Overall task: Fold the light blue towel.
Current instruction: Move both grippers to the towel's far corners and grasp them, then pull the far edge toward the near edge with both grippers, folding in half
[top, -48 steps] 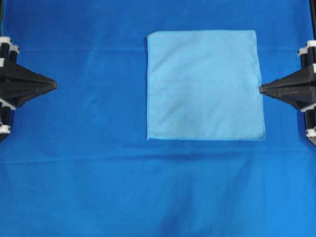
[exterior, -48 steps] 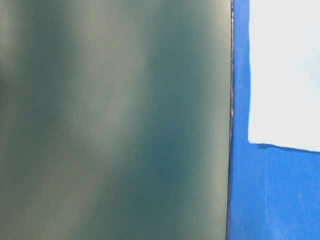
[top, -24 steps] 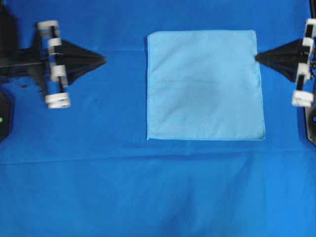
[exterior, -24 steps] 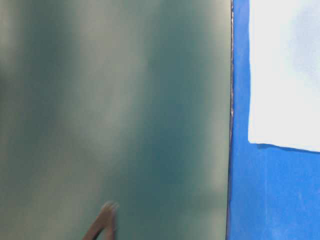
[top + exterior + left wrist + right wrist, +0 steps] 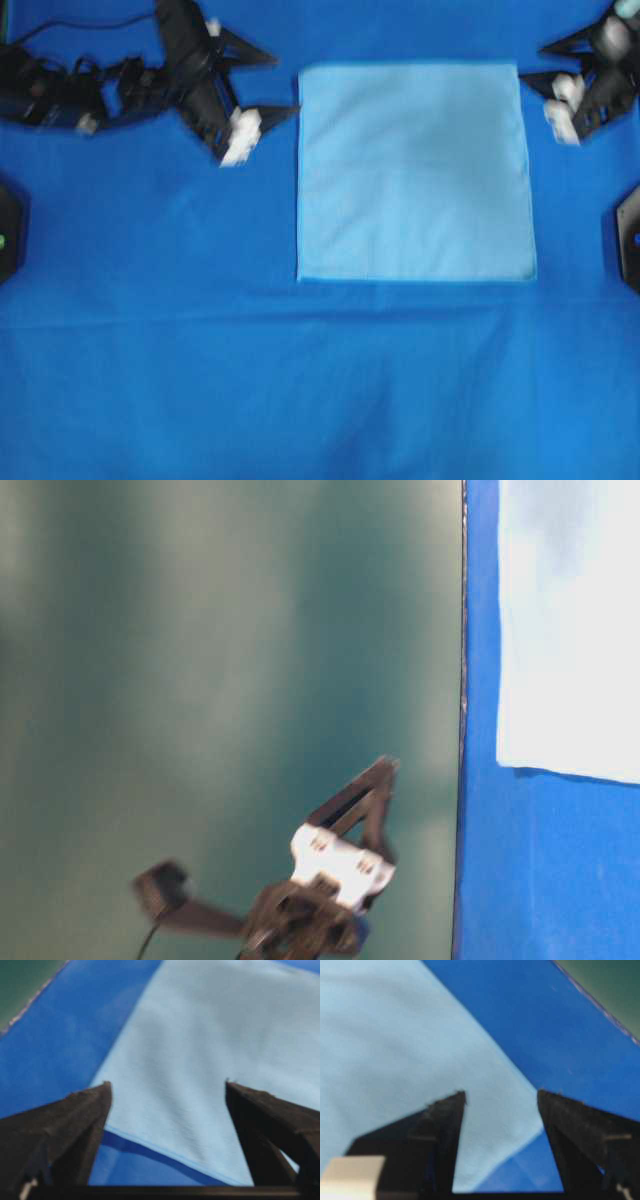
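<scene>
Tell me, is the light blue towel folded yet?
Not yet. The light blue towel lies flat, one layer, on the dark blue table cloth. So far only the reaching looks done: the left claw and right claw are open beside the towel's two far corners. Neither one holds anything. Grabbing those corners and folding the towel over is all left to do.

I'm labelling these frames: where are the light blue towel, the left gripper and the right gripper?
light blue towel [image 5: 415, 170]: overhead view, middle of the flat cloth.
left gripper [image 5: 278, 82]: overhead view, gap between its open fingertips.
right gripper [image 5: 535, 62]: overhead view, gap between its open fingertips.
</scene>
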`<state>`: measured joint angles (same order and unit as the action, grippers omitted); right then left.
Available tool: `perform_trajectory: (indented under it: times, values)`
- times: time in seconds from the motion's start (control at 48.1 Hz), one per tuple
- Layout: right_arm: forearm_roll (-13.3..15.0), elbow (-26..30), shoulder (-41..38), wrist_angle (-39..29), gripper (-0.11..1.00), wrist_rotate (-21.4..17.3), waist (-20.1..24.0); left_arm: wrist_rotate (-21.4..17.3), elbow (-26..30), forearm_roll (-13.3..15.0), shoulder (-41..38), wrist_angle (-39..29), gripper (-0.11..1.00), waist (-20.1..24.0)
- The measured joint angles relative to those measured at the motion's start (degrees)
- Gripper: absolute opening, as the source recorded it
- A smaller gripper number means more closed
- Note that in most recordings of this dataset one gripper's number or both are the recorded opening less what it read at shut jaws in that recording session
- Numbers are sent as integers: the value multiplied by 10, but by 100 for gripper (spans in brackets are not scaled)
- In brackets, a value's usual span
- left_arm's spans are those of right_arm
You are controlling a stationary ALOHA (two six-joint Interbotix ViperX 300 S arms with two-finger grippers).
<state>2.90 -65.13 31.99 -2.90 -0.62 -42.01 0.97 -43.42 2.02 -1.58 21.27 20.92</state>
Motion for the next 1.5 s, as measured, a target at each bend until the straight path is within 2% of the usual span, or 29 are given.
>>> perform_trajectory:
  times: [0.374, 0.665, 0.769, 0.936, 1.04, 1.331, 1.497]
  values:
    - [13, 22, -203, 114, 58, 3, -57, 0, 74, 0, -162, 6, 91, 56]
    - [14, 33, -279, 152, 55, 4, -77, -2, 112, 0, -216, 6, 86, 69]
    - [14, 33, -289, 165, 46, 4, -81, -2, 116, 0, -220, 5, 70, 69]
    - [14, 33, -294, 172, 4, 5, -81, -2, 117, 0, -219, 0, 24, 70]
    - [14, 33, -294, 173, 2, 6, -81, -6, 116, 0, -220, 0, 3, 67]
    - [13, 32, -287, 167, 2, 6, -81, -10, 118, -1, -217, -9, 1, 64]
    - [14, 31, -241, 134, 2, 5, -81, -10, 115, 0, -187, -28, 1, 56]
